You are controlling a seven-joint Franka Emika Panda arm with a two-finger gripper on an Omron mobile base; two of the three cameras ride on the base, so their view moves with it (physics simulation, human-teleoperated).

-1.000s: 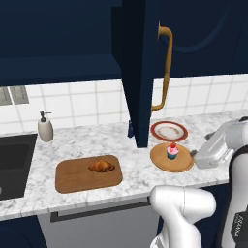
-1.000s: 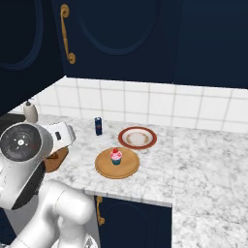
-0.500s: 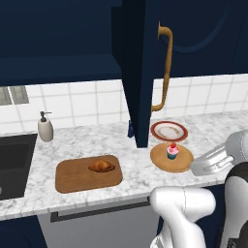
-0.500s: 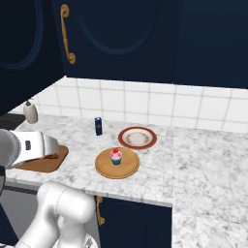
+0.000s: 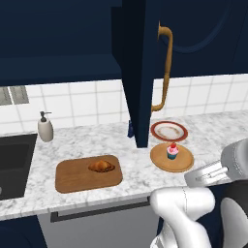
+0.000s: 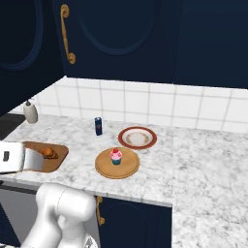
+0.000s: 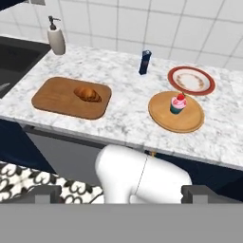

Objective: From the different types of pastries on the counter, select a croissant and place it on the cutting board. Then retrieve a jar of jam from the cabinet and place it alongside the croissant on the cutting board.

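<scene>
Croissant (image 5: 101, 166) lies on cutting board (image 5: 72, 178), left of cupcake (image 5: 172, 151); jam jar is unseen behind the cabinet (image 5: 143, 72) door; presumably light, rigid, smooth: grasp across body below lid; gripper (image 7: 116, 193) fingertips wide apart, empty.

Golden croissant (image 7: 87, 93) lies on the wooden cutting board (image 7: 52, 98) — cabinet (image 5: 140, 72) open.

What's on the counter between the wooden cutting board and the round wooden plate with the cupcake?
Nothing: in the hand view, bare white marble counter separates the brown wooden cutting board from the round wooden plate holding the pink-frosted cupcake.
</scene>
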